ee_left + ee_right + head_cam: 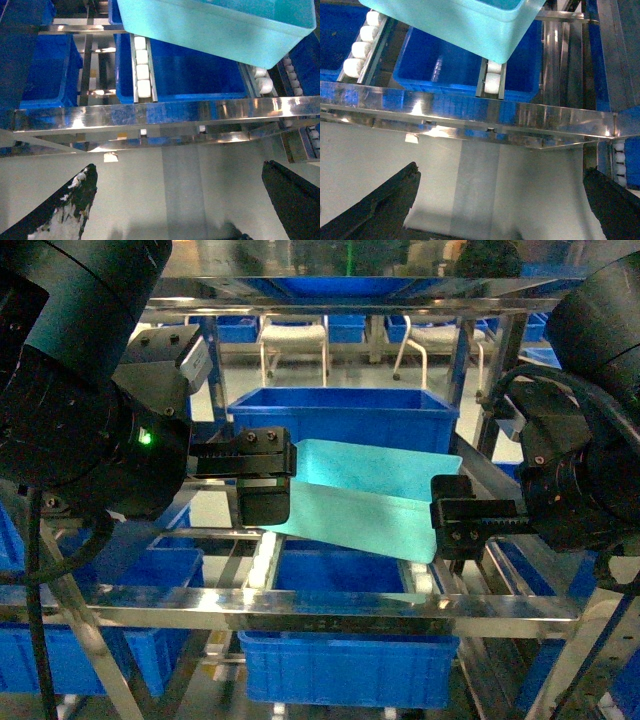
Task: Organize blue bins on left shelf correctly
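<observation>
A light turquoise bin point(370, 495) lies tilted and askew on the middle tier of the steel shelf straight ahead. In the head view my left gripper point(262, 480) is at its left end and my right gripper point(462, 515) at its right front corner. The left wrist view shows the bin point(215, 25) beyond the shelf's front rail point(150, 115), and my left gripper point(179, 170) open over bare floor. In the right wrist view the bin point(465, 25) rests on white rollers, and my right gripper point(502, 170) is open with nothing in it.
Dark royal-blue bins stand behind the turquoise one point(340, 415), on the tier below point(345, 660) and at lower left point(150, 640). White roller tracks point(142, 65) point(492, 80) run back from the front rail. White stools point(293, 340) stand beyond the rack.
</observation>
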Motion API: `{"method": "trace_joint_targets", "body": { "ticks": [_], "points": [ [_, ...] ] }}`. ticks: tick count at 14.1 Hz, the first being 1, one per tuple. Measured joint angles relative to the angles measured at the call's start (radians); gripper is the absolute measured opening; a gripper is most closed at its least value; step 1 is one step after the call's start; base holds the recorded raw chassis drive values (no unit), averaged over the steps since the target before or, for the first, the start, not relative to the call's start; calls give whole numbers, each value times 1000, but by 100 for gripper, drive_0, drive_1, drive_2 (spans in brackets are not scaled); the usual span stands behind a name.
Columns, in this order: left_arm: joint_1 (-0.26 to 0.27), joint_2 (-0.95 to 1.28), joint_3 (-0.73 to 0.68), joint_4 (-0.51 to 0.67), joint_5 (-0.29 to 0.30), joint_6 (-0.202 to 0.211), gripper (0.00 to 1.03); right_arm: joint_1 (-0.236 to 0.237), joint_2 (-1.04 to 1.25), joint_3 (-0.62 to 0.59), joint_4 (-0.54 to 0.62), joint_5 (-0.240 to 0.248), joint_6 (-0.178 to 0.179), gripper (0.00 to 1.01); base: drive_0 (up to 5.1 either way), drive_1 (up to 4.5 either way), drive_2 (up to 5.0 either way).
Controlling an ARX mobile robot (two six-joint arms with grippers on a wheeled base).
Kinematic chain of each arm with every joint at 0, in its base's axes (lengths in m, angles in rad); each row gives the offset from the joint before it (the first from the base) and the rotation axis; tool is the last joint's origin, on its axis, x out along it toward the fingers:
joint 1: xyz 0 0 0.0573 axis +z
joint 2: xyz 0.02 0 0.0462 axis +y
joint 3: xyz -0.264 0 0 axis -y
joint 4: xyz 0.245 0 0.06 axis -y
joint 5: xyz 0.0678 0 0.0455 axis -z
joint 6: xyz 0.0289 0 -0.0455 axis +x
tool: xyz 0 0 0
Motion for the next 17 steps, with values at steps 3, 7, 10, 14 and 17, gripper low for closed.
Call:
{"method": "trace_joint_targets", "body": {
  "ticks": [3,7,10,14,17],
  "points": [
    [0,0,0,0,0,0,98,0,0,0,0,0,0,98,0,0,0],
    [0,0,0,0,0,0,98,0,0,0,0,0,0,98,0,0,0],
    [0,0,0,0,0,0,98,0,0,0,0,0,0,98,0,0,0],
    [0,0,0,0,0,0,98,0,0,0,0,0,0,98,0,0,0],
    [0,0,0,0,0,0,98,0,0,0,0,0,0,98,0,0,0]
  ]
}}
